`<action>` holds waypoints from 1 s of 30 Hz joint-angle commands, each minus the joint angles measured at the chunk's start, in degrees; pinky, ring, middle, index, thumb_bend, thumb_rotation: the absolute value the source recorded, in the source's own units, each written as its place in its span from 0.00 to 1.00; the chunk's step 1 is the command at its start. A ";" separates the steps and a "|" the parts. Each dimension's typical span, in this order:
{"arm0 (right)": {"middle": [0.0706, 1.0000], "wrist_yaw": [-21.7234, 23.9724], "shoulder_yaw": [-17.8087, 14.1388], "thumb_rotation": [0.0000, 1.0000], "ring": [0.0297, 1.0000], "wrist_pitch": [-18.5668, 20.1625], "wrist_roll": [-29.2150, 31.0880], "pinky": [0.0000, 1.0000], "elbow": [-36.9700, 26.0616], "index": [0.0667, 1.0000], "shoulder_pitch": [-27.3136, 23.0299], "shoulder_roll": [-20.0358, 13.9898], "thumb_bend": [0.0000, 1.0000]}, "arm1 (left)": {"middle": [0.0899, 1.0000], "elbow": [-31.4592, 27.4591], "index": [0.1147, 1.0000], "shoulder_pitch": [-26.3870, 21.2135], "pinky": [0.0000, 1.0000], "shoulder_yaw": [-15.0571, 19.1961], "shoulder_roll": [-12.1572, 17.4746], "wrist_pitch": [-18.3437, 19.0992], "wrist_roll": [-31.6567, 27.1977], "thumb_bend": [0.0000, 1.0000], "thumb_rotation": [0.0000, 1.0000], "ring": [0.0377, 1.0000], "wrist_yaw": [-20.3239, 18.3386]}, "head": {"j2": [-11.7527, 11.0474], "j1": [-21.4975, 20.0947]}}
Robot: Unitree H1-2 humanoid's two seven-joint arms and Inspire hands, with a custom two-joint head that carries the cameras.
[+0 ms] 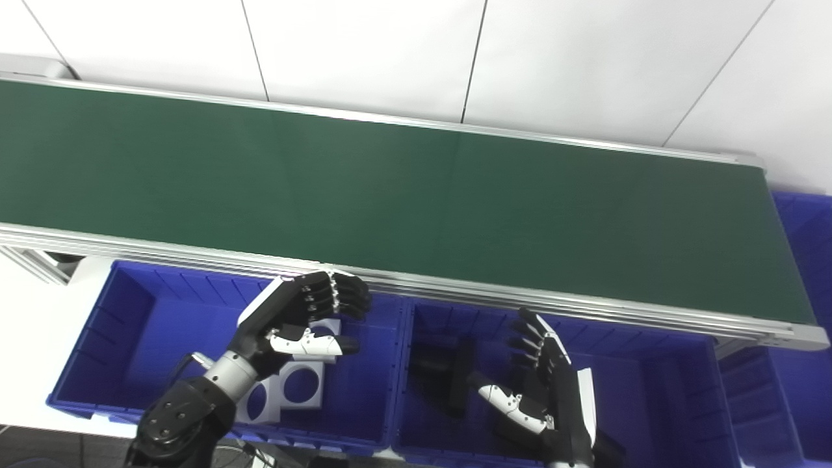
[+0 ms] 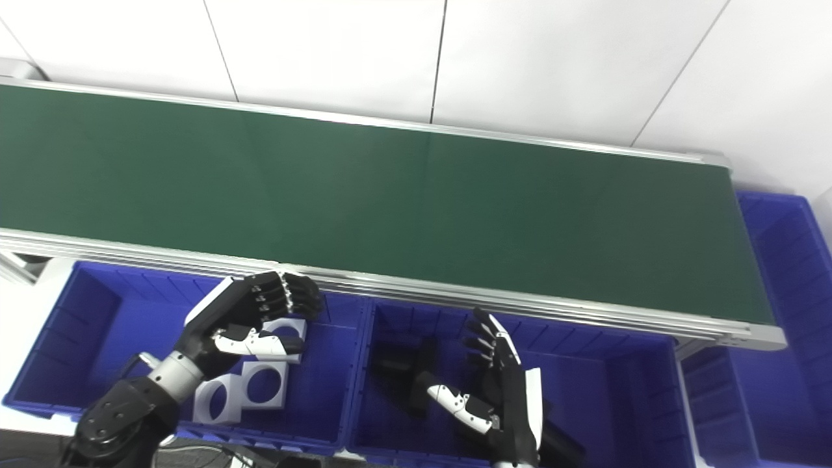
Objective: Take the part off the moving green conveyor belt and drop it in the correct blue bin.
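Left eye view: green conveyor belt (image 1: 403,195) ran across frame, its surface bare, no part on it. Left hand (image 1: 305,315) hung over the left blue bin (image 1: 130,325), fingers curled but apart from the thumb, holding nothing. White parts (image 1: 292,383) with round holes lay in that bin, under and just beside the hand. Right hand (image 1: 539,383) hovered over the middle blue bin (image 1: 650,390), fingers spread apart, empty. Black parts (image 1: 448,374) lay in that bin, near the thumb. Another blue bin (image 1: 806,260) sat past the belt's right end.

Right eye view: same layout. Left hand (image 2: 253,318) loosely curled, empty, above the white parts (image 2: 250,387). Right hand (image 2: 497,383) fingers apart, over the middle bin (image 2: 617,403), black parts (image 2: 406,377) beside it. Belt (image 2: 390,195) surface bare.
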 commanded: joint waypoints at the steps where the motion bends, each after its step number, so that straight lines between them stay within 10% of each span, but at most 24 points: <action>1: 0.78 -1.87 0.05 0.04 0.73 -4.00 -1.23 0.66 -0.66 0.83 -0.12 1.25 0.63 | 0.57 -0.95 0.54 -0.74 0.60 0.16 -0.08 -2.87 -1.07 0.69 0.00 0.60 -0.14 | -0.05 -0.62; 11: 0.79 -2.27 0.89 0.10 0.74 -2.78 -0.78 0.67 -1.06 0.84 0.68 1.48 0.64 | 0.81 2.82 0.77 0.95 0.85 -0.16 -2.76 -10.09 4.02 0.70 0.00 0.81 3.80 | -0.88 -2.91; 30: 0.81 -0.38 1.03 0.10 0.76 -1.47 0.30 0.67 -1.48 0.86 0.90 -0.08 0.67 | 0.90 3.07 0.86 1.82 0.94 -0.68 -3.10 -11.02 6.85 0.72 0.00 0.89 6.98 | -1.09 -4.14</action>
